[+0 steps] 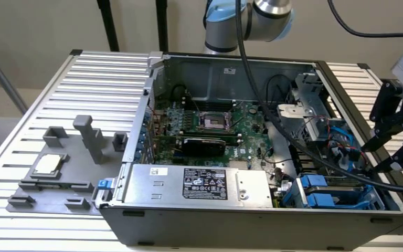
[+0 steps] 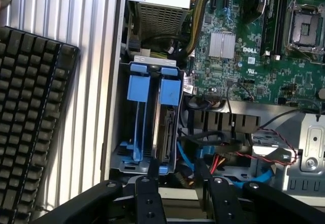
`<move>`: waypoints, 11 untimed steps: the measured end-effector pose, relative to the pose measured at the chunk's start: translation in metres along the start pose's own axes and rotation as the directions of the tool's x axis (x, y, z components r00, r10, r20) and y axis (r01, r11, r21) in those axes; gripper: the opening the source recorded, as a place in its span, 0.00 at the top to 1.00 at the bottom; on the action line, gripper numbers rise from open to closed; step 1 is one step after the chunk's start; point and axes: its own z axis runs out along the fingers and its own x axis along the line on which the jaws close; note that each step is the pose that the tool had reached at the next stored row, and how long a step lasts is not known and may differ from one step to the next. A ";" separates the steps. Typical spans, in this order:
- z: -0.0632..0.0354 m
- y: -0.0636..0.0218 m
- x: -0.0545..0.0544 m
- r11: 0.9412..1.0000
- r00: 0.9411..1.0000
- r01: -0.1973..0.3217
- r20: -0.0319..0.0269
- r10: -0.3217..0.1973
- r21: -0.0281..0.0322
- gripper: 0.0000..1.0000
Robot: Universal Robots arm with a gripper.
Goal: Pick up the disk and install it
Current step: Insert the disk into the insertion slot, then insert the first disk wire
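The disk (image 2: 166,132) stands edge-on in one slot of the blue drive cage (image 2: 138,148), its grey metal side and connector edge showing under a blue carrier tab (image 2: 170,91). The slot beside it holds just blue rails. My gripper (image 2: 183,199) hovers over the case just off the cage's end, its two black fingers (image 2: 150,201) apart with nothing between them. In the exterior view the gripper (image 1: 387,155) hangs above the case's wall on that view's right, a little above the drive cage (image 1: 331,193).
The open computer case (image 1: 138,131) lies on a slatted metal table (image 1: 103,79). Inside are the motherboard (image 1: 209,131), the power supply (image 1: 201,184) and loose cables (image 2: 228,148). A grey fixture with a small CPU chip (image 1: 48,164) is outside it. A black keyboard (image 2: 30,122) lies beside the case.
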 end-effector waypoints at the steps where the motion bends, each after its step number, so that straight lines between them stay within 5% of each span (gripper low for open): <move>1: 0.0018 0.0000 0.000 1.000 1.000 0.001 0.000 -0.001 0.000 0.59; 11: 0.0204 0.0014 -0.003 1.000 1.000 0.011 0.000 -0.011 0.000 0.59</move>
